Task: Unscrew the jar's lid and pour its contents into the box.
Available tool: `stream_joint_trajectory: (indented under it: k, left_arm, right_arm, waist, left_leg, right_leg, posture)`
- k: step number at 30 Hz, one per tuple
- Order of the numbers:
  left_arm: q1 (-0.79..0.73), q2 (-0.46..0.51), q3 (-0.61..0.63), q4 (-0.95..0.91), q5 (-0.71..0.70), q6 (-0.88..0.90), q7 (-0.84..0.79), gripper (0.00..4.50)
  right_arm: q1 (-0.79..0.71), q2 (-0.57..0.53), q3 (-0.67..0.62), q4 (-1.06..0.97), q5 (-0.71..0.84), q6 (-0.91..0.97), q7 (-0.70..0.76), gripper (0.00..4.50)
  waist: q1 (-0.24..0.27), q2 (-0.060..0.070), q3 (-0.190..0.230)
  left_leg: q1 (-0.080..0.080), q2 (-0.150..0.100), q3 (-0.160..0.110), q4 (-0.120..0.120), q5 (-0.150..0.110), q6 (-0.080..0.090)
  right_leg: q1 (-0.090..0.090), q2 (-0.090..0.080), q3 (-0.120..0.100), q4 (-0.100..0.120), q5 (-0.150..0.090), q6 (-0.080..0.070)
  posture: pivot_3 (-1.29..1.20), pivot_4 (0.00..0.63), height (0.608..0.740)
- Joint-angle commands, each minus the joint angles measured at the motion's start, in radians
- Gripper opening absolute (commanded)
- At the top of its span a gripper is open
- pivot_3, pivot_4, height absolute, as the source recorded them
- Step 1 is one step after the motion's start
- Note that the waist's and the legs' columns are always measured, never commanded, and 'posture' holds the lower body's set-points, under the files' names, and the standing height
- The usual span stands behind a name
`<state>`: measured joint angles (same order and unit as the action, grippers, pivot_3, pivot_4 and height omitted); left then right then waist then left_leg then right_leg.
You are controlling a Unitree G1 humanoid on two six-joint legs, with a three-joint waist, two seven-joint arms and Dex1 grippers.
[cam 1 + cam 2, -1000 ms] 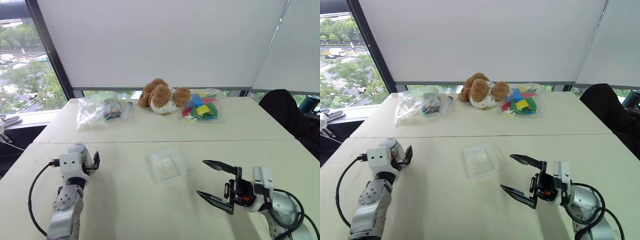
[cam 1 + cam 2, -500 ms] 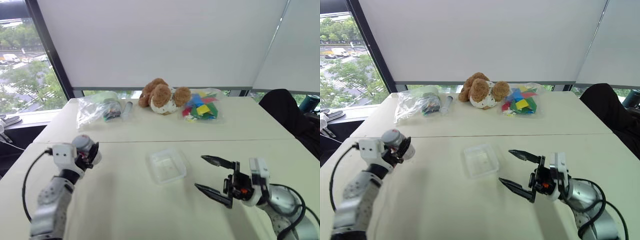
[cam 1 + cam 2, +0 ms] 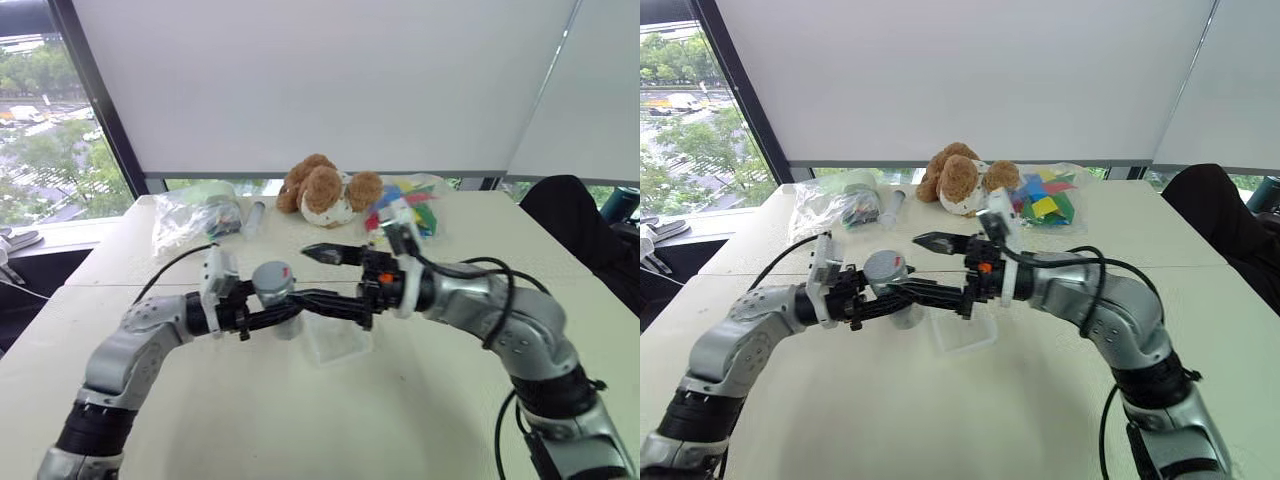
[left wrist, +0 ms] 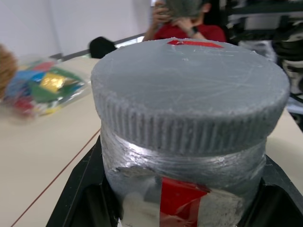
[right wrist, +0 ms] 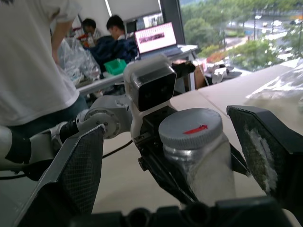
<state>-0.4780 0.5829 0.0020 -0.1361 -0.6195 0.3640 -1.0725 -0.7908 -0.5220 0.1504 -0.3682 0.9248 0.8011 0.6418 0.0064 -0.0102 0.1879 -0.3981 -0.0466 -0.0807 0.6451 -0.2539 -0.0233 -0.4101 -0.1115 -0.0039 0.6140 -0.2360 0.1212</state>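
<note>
Item, left: my left pincer (image 3: 262,312) clenched on the jar (image 3: 278,310), held upright above the worktop (image 3: 200,400) with its grey lid (image 3: 272,279) on, just left of the box (image 3: 338,335). Item, centre: the clear box lying on the worktop below both pincers. Item, right: my right pincer (image 3: 325,280) released, its fingers spread wide, one on the far side and one on the near side, reaching level toward the lid without touching it.

One jar (image 3: 275,296), one lid (image 4: 189,90), one box (image 3: 338,338), two bags (image 3: 190,215), one plush toy (image 3: 325,192).
</note>
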Motion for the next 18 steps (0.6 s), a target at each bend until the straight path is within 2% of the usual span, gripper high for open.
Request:
stream_joint_trajectory:
  k: [1,4,13,14,15,17,18]
  left_arm:
    - [-0.015,-0.011,-0.014,-0.014,0.011,-0.018,-0.025,2.18]
    - [-0.005,-0.017,-0.025,-0.024,0.021,-0.022,-0.027,2.18]
    - [0.012,-0.030,-0.029,-0.053,0.037,-0.015,-0.020,2.18]
    - [0.014,-0.030,-0.029,-0.057,0.037,-0.014,-0.020,2.18]
    - [0.014,-0.031,-0.030,-0.059,0.038,-0.012,-0.019,2.18]
    - [0.013,-0.030,-0.031,-0.066,0.039,-0.008,-0.022,2.18]
    - [0.011,-0.028,-0.032,-0.070,0.037,-0.005,-0.025,2.18]
  right_arm:
    - [-0.058,0.034,0.025,0.038,-0.067,-0.006,0.018,4.50]
    - [-0.078,0.048,0.066,0.064,-0.139,-0.025,0.054,4.50]
    - [-0.091,0.090,0.083,0.106,-0.236,-0.037,0.129,4.50]
    - [-0.091,0.093,0.082,0.109,-0.243,-0.040,0.136,3.95]
    - [-0.091,0.096,0.080,0.112,-0.250,-0.044,0.144,3.62]
    - [-0.090,0.100,0.077,0.117,-0.260,-0.048,0.160,2.61]
    - [-0.089,0.102,0.075,0.118,-0.263,-0.051,0.171,2.26]
  waist:
    - [-0.003,0.000,0.000]
    - [-0.007,0.000,0.000]
    - [-0.021,0.000,0.000]
    - [-0.021,0.000,0.000]
    - [-0.021,0.000,0.000]
    - [-0.021,0.000,0.000]
    - [-0.021,0.000,0.000]
  left_leg:
    - [0.000,0.000,0.000,0.000,0.000,0.000]
    - [0.000,0.000,0.000,0.000,0.000,0.000]
    - [0.000,0.000,-0.001,0.000,0.000,0.000]
    - [0.000,0.000,-0.001,0.000,0.000,0.000]
    - [0.000,0.000,-0.001,0.000,0.000,0.000]
    - [0.000,0.000,-0.001,0.000,0.000,0.000]
    - [0.000,0.000,-0.001,0.000,0.000,0.000]
  right_leg:
    - [0.000,0.000,0.000,0.000,0.000,0.000]
    - [-0.001,0.001,0.000,0.001,0.000,0.000]
    - [-0.002,0.002,0.000,0.004,0.000,0.001]
    - [-0.002,0.003,0.000,0.004,0.000,0.001]
    - [-0.002,0.003,0.000,0.004,0.000,0.001]
    - [-0.003,0.003,0.000,0.005,0.000,0.001]
    - [-0.003,0.003,0.000,0.005,0.000,0.001]
  posture:
    - [0.00,0.150,0.740]
    - [0.00,0.150,0.740]
    - [0.00,0.150,0.740]
    - [0.00,0.150,0.740]
    - [0.00,0.150,0.740]
    - [0.00,0.150,0.740]
    - [0.00,0.150,0.740]
